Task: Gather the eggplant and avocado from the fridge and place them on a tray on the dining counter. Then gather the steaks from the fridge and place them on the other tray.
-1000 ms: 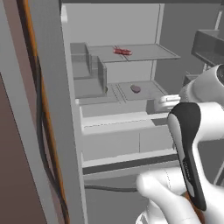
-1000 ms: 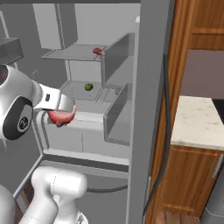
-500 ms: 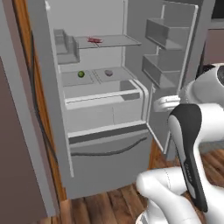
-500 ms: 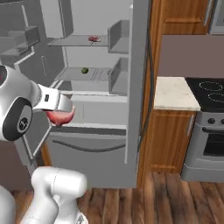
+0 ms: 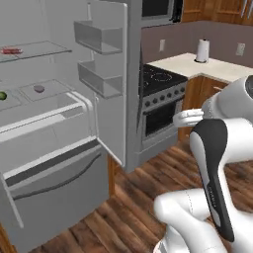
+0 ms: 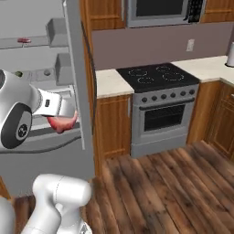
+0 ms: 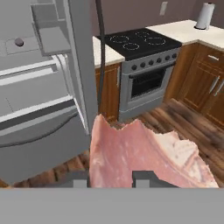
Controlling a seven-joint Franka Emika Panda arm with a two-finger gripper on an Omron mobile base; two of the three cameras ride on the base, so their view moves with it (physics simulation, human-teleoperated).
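end effector (image 7: 110, 178): clenched on pale pink steak (image 7: 140, 155) | steak: held in the air outside the open fridge (image 5: 54, 148) (above wood floor), long axis extended away from the fingers | avocado (image 5: 2, 95): seen on fridge shelf

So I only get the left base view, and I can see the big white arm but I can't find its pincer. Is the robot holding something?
Observer: Yes. In the hand view a pale pink steak sits between the finger tips of the pincer.
Operator: Is it squeezing it?
Observer: The pincer is shut on the steak. In the right base view the meat hangs below it.
Operator: Is it inside the fridge?
Observer: No. In the right base view it hangs out in front of the fridge, beside the edge of the open door.
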